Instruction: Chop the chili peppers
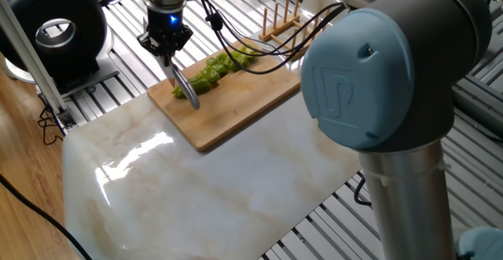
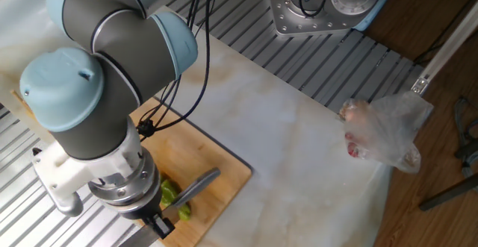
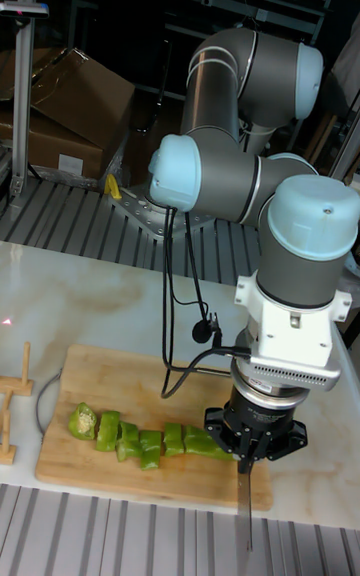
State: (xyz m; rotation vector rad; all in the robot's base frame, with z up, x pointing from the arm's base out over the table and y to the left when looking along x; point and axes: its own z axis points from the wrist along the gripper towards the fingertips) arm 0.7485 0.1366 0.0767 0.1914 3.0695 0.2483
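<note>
The chili peppers (image 3: 140,439) are light green and cut into chunky pieces. The pieces lie in a row, close together, along the board's (image 3: 120,376) long edge. One end piece shows its hollow cut face.

In the other fixed view, the grey-and-blue robot arm (image 2: 97,105) covers most of the light wooden cutting board (image 2: 216,169) and all but a few pieces of the cut light-green chili peppers (image 2: 170,193); the black tool's fingertips are in view above the bottom edge, closed on the knife. In one fixed view, the arm's large blue-capped joint (image 1: 369,71) hides the board's right end, and black cables (image 1: 236,52) cross the far pepper pieces. In the tall fixed view, the thin metal knife blade (image 3: 245,506) blocks the gap between the tool's fingers, and the small wooden rack (image 3: 12,396) is cut off at the left edge.
</note>
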